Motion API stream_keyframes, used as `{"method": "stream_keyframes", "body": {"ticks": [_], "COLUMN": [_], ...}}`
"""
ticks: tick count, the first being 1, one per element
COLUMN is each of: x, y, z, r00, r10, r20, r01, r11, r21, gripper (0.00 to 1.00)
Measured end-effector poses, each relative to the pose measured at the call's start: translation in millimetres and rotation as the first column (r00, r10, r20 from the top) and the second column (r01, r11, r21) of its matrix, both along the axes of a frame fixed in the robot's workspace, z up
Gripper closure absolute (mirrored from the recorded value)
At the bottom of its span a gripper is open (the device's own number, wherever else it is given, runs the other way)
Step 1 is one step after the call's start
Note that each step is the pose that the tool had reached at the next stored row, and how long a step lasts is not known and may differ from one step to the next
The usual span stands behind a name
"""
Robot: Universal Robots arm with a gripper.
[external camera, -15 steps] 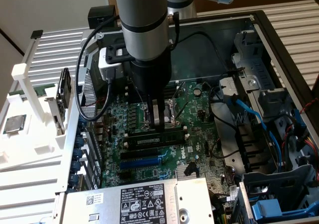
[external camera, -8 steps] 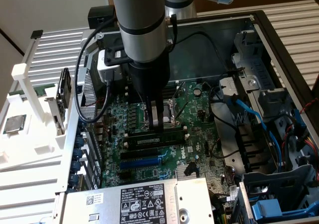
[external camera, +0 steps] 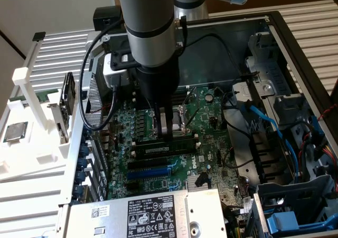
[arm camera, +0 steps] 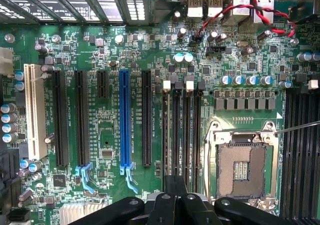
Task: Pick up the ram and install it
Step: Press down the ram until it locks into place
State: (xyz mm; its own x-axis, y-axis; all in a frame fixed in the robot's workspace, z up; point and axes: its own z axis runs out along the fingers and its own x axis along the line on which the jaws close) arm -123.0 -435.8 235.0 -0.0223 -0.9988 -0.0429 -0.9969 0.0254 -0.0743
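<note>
The ram point(external camera: 184, 137) is a thin green stick standing on edge along the black memory slots point(arm camera: 197, 135) of the motherboard point(external camera: 211, 158), inside the open computer case. My gripper point(external camera: 165, 129) comes straight down over it, and the fingertips meet its top edge near the middle of its length. From the wrist, my gripper point(arm camera: 175, 197) shows its dark fingers pressed together right over the row of slots. The ram itself is seen only edge-on there and is hard to tell from the slots. I cannot tell how deep it sits in its slot.
An open processor socket point(arm camera: 242, 167) lies beside the slots, and a blue expansion slot point(arm camera: 125, 120) lies on their other side. The power supply point(external camera: 150, 214) sits in front, with blue cables point(external camera: 264, 119) and a drive cage point(external camera: 296, 217) at the exterior view's right. A white rack holds a processor chip point(external camera: 16, 131).
</note>
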Motion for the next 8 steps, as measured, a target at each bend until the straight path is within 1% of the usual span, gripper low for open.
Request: {"method": "stream_keyframes", "body": {"ticks": [8], "x": [-1.3], "y": [0.2], "z": [-2.1], "r00": [1.0000], "r10": [0.000], "r20": [0.0039], "r01": [0.000], "r11": [1.0000], "r21": [-0.0030], "gripper": [0.90]}}
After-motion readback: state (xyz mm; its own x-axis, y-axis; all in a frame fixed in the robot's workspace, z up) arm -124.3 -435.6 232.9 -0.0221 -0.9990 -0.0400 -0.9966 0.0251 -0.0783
